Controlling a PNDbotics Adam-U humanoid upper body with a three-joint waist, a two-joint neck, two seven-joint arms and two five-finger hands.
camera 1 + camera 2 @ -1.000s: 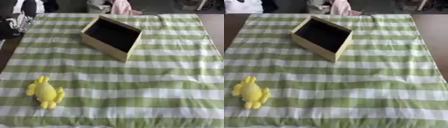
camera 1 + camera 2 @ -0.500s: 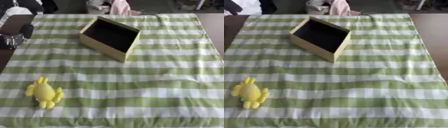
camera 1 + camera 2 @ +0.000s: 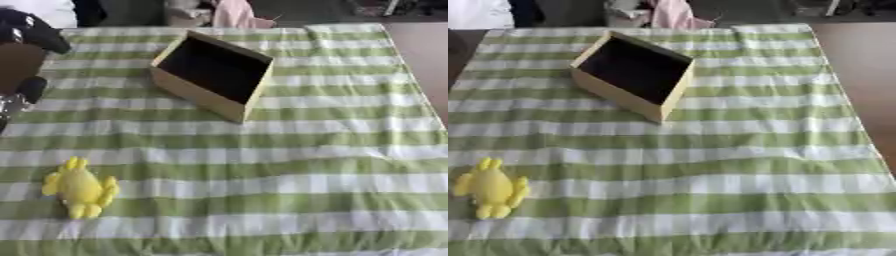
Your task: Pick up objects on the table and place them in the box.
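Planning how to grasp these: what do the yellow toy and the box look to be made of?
The yellow toy looks like soft plush: rounded, puffy limbs and a matte surface. The box looks like cardboard or thin wood, which one I cannot tell: flat pale tan walls, straight edges, a dark matte inside.

It looks like a lab or test room set up to seem homely. A worktop [image 3: 859,75] of brown wood shows bare along its right edge, the rest under a green-and-white striped cloth [image 3: 737,165]. Past the far edge lie heaped pink and white fabrics [image 3: 671,15] and dark clutter, too blurred to name.
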